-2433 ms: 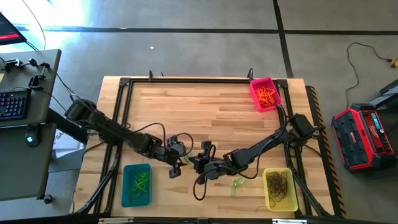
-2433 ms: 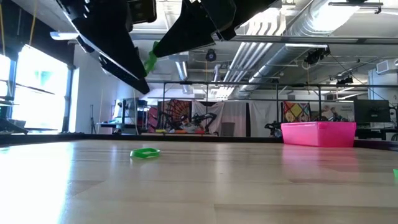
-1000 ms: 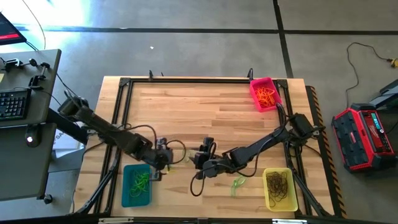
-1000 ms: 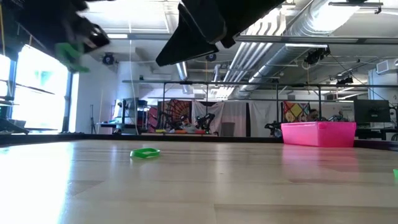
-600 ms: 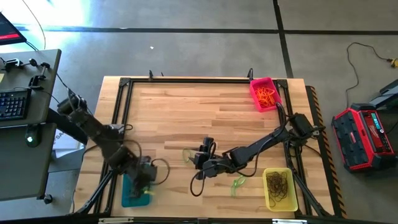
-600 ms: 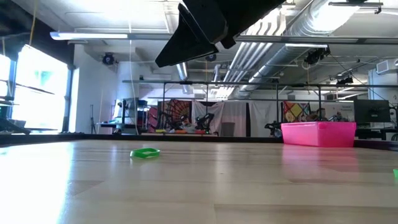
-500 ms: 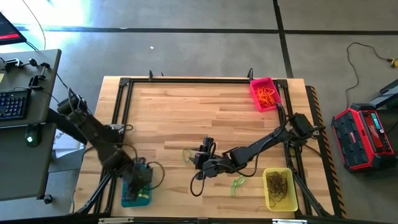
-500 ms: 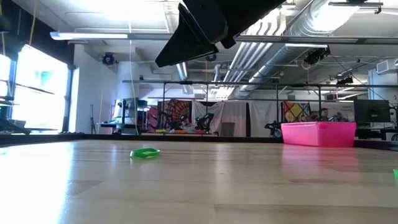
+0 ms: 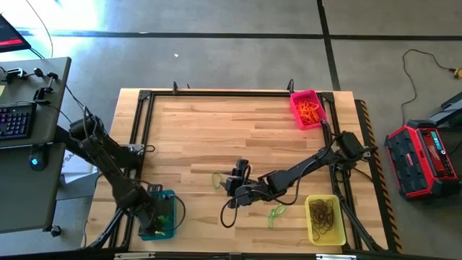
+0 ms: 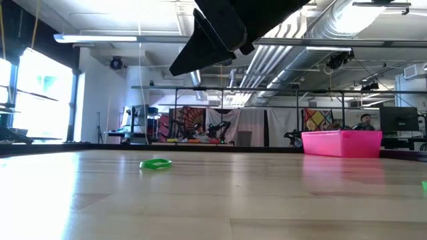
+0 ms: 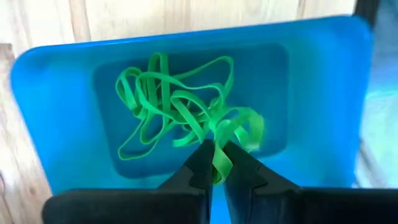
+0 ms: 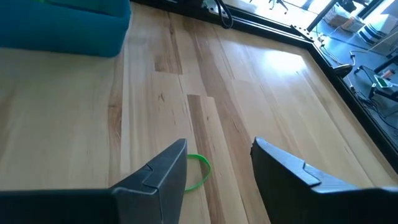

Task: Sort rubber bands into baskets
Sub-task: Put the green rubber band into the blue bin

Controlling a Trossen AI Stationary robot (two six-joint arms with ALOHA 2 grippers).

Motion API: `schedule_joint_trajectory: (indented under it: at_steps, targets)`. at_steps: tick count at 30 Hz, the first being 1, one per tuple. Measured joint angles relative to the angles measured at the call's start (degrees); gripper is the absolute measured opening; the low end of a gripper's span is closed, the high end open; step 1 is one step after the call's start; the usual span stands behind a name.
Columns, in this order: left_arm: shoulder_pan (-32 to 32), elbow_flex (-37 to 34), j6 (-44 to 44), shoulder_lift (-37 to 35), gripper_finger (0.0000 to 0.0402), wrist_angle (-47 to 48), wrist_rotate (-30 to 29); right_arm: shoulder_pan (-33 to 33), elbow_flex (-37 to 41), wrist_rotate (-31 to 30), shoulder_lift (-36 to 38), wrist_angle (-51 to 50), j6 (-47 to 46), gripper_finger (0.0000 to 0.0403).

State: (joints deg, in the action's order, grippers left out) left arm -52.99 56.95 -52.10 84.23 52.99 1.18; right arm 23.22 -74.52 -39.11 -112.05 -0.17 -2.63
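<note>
The teal basket (image 9: 169,220) stands at the table's near left and holds a tangle of green rubber bands (image 11: 174,106). My left gripper (image 9: 158,214) hangs over it, pointing down, shut on one green rubber band (image 11: 239,127). My right gripper (image 9: 232,182) waits open above mid-table, near the front. A green band (image 12: 198,172) lies flat on the wood just ahead of its fingers, showing also in the high view (image 9: 218,178) and the low view (image 10: 155,163). Another green band (image 9: 276,212) lies nearer the front edge. My left gripper pinches a strand of the green band (image 11: 219,157) between its two fingertips (image 11: 200,163). The fingers come from above, pointing down into the teal basket. The rest of the band hangs as a loop below them, over the pile; whether it touches the pile I cannot tell.
The pink basket (image 9: 307,108) with orange bands stands at the far right. The yellow basket (image 9: 325,219) with dark bands stands at the near right. A black frame (image 9: 216,92) runs around the table top. Bare wood lies between the baskets.
My left gripper has carried the green band from beside the right gripper toward the table's left and near edges. It now hangs over the teal basket and has gone out of the low view.
</note>
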Motion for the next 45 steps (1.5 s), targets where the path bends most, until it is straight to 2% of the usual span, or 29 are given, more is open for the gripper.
schedule_joint_trajectory:
  at_steps: [5,11,18,23,26,30,36,41,45]
  targets:
    - [-0.07,-0.02,2.72,3.28,0.0019,-0.06,0.23,0.00,0.13,-0.09,0.00,-0.06,0.00,0.0169]
    - [-0.07,-0.04,0.74,5.39,0.0027,0.87,0.23,-0.20,0.13,-0.09,0.00,-0.06,0.01,0.0169]
    - [0.11,0.48,-5.08,4.61,0.0094,2.82,0.47,-0.84,0.13,0.06,0.00,-0.30,-0.28,0.0169]
    - [0.53,2.31,-3.40,4.61,0.0139,7.11,4.81,-0.87,0.13,0.24,0.00,-0.48,-0.51,0.0169]
    - [1.07,4.48,0.16,4.61,0.0148,10.49,8.24,-0.85,0.13,0.63,0.00,-0.48,-1.45,0.0169]
    - [2.55,8.30,1.41,4.61,0.0138,14.97,8.34,-0.85,0.13,0.63,0.00,-0.48,-1.47,0.0169]
    - [6.39,13.80,7.10,4.61,0.0110,17.84,-0.55,-1.28,0.13,3.26,0.00,-0.58,-5.41,0.0169]
    - [11.35,15.26,9.85,4.57,0.0092,16.88,-13.10,-2.84,0.13,7.39,-0.01,-0.55,-9.36,0.0169]
    - [16.98,13.68,15.00,4.53,0.0073,13.20,-17.32,-2.31,0.13,3.72,0.24,-3.26,-7.98,0.0155]
